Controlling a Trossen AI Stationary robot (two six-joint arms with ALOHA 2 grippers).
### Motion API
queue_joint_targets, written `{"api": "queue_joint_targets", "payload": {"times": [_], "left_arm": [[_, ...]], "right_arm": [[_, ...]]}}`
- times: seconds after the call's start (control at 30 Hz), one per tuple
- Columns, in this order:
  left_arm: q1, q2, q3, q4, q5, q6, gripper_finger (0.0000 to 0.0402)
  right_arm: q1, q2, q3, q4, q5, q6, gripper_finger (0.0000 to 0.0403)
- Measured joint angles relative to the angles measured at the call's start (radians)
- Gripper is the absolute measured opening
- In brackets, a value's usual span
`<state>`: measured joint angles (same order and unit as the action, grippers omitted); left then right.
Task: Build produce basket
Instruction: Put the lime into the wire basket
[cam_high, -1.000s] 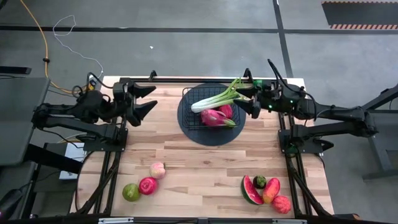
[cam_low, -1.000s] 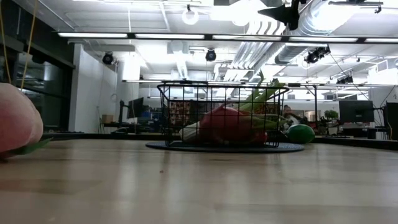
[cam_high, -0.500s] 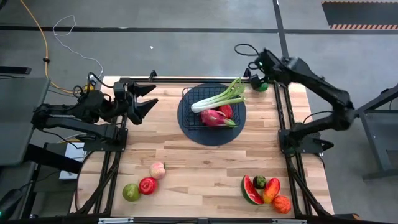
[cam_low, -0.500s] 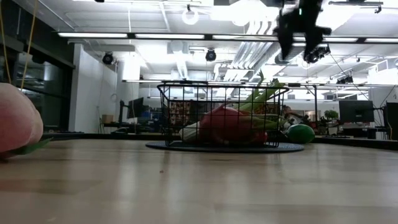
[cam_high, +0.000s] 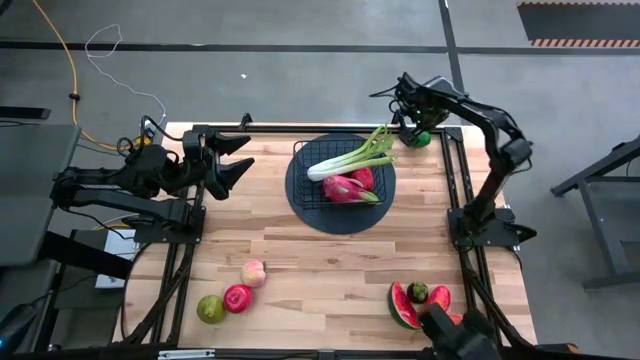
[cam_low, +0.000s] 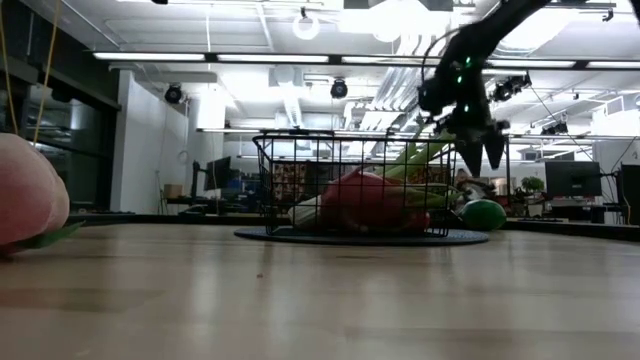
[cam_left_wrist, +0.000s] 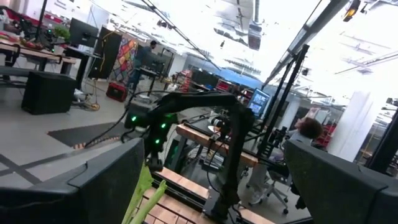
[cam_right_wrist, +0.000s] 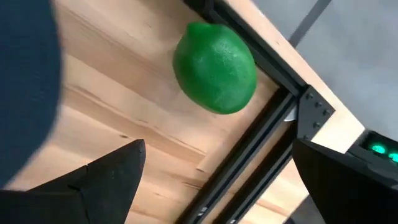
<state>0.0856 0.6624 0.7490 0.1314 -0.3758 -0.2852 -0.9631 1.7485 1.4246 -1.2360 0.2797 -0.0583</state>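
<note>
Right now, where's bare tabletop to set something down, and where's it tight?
Free: the wide middle strip between the basket on its dark mat and the two front fruit clusters; also the front gap between those clusters. Tight: the far right corner, where the right gripper hangs open over the green fruit beside the basket.

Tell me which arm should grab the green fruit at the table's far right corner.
Right. Its gripper hangs open directly over the green fruit, beside the basket. The left gripper waits across the table.

Wooden table (cam_high: 330, 270): mat (cam_high: 300, 205), loose produce (cam_high: 236, 298).
</note>
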Motion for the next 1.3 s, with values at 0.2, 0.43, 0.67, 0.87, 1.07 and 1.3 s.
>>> {"api": "queue_joint_targets", "payload": {"times": [0.2, 0.43, 0.67, 0.87, 1.07, 1.3], "left_arm": [[0.000, 0.000, 0.000, 0.000, -0.002, 0.000, 0.0374], [0.000, 0.000, 0.000, 0.000, -0.006, 0.000, 0.0374], [0.000, 0.000, 0.000, 0.000, -0.033, 0.000, 0.0374], [0.000, 0.000, 0.000, 0.000, -0.041, 0.000, 0.0374], [0.000, 0.000, 0.000, 0.001, -0.057, 0.000, 0.0374], [0.000, 0.000, 0.000, 0.001, -0.067, 0.008, 0.0374]], "right_arm": [[-0.015, 0.086, 0.000, 0.017, 0.054, -0.070, 0.0394], [-0.025, 0.127, -0.001, 0.102, 0.095, -0.147, 0.0394], [-0.026, 0.162, -0.001, 0.119, 0.074, -0.160, 0.0394], [-0.032, 0.216, -0.001, 0.135, 0.067, -0.155, 0.0394], [-0.043, 0.249, -0.001, 0.146, 0.077, -0.152, 0.0392], [-0.047, 0.266, -0.001, 0.182, 0.069, -0.133, 0.0350]]}}
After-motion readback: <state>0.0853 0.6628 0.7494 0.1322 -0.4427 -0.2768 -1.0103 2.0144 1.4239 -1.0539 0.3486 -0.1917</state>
